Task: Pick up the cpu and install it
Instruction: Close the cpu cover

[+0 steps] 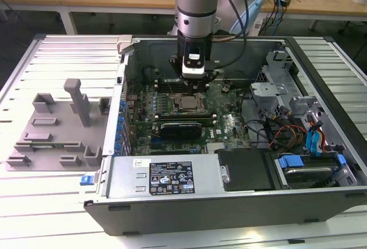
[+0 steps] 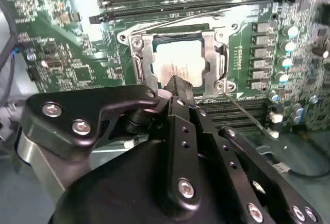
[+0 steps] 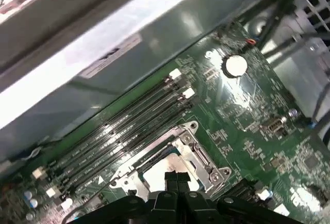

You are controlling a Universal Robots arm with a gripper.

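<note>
- Fingers [image 2: 178,94] pressed together in the second wrist view, tip just over the cpu [image 2: 178,61], which sits flat in its socket frame [image 2: 140,61]
- First wrist view: tip centred there, likely for alignment
- Exterior view: arm [image 1: 195,8] vertical, likely to clear the computer case [image 1: 229,209] walls

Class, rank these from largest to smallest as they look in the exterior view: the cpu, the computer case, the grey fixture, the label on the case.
1. computer case
2. grey fixture
3. label
4. cpu
</note>
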